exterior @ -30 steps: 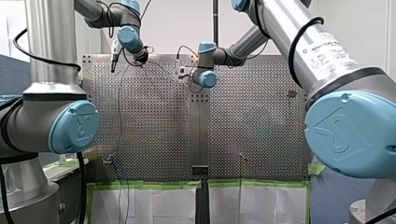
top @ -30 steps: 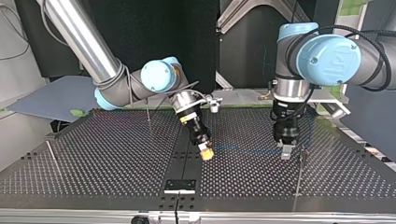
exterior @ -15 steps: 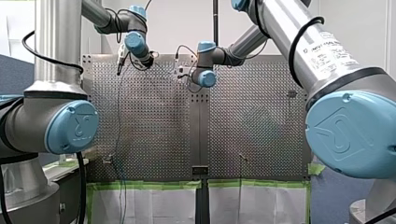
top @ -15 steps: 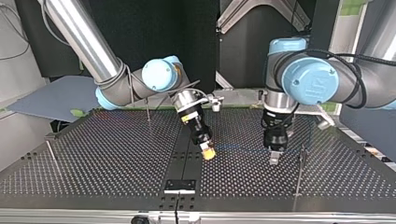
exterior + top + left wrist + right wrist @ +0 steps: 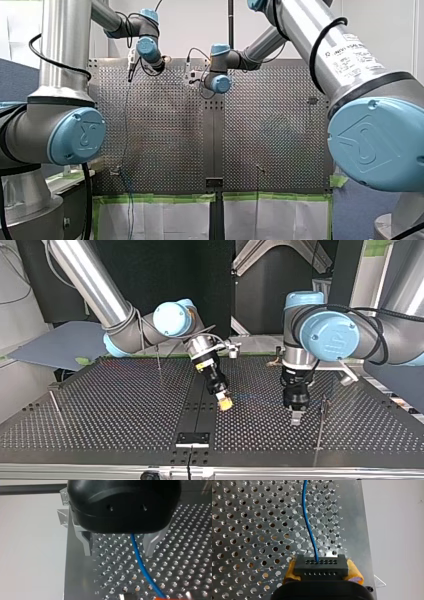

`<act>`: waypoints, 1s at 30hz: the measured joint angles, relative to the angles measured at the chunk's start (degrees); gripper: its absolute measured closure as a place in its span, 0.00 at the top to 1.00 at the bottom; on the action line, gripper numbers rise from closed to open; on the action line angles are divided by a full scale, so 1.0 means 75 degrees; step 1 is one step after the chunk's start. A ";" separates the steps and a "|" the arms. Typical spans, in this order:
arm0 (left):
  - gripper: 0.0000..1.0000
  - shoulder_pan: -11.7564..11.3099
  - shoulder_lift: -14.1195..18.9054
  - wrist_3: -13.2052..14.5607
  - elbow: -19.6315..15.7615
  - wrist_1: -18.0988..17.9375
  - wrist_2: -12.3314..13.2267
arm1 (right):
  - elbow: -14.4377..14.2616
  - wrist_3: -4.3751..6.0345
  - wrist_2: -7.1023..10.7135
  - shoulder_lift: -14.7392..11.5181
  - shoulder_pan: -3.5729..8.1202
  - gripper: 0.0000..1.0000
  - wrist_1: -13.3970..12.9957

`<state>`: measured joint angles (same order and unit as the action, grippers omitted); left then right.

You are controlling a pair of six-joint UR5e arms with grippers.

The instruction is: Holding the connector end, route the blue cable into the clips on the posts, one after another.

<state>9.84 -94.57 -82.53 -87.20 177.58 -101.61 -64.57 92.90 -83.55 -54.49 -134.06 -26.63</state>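
The right claw (image 5: 322, 573) is clamped on the black connector (image 5: 319, 563). The blue cable (image 5: 308, 530) runs away from it across the desk (image 5: 100, 410) to the left claw (image 5: 119, 546), whose fingers stand apart astride it, beside a post (image 5: 322, 412).

In my left wrist view the blue cable (image 5: 141, 567) disappears behind my left tool's (image 5: 118, 552) black body, and its far end is cut off by the edge. My right tool (image 5: 322, 573) hides the connector's (image 5: 321, 565) lower part. In the top view, the clip (image 5: 325, 401) on the post (image 5: 319, 432) is too small to make out.
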 joint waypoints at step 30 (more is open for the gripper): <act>0.39 -0.0120 -0.0015 -0.0197 0.0016 -0.0276 -0.0114 | -0.0001 0.0026 0.0040 0.0004 0.0067 0.00 0.0028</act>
<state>8.94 -94.68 -84.01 -87.08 175.51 -102.46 -64.57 93.09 -83.25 -54.46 -133.55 -26.42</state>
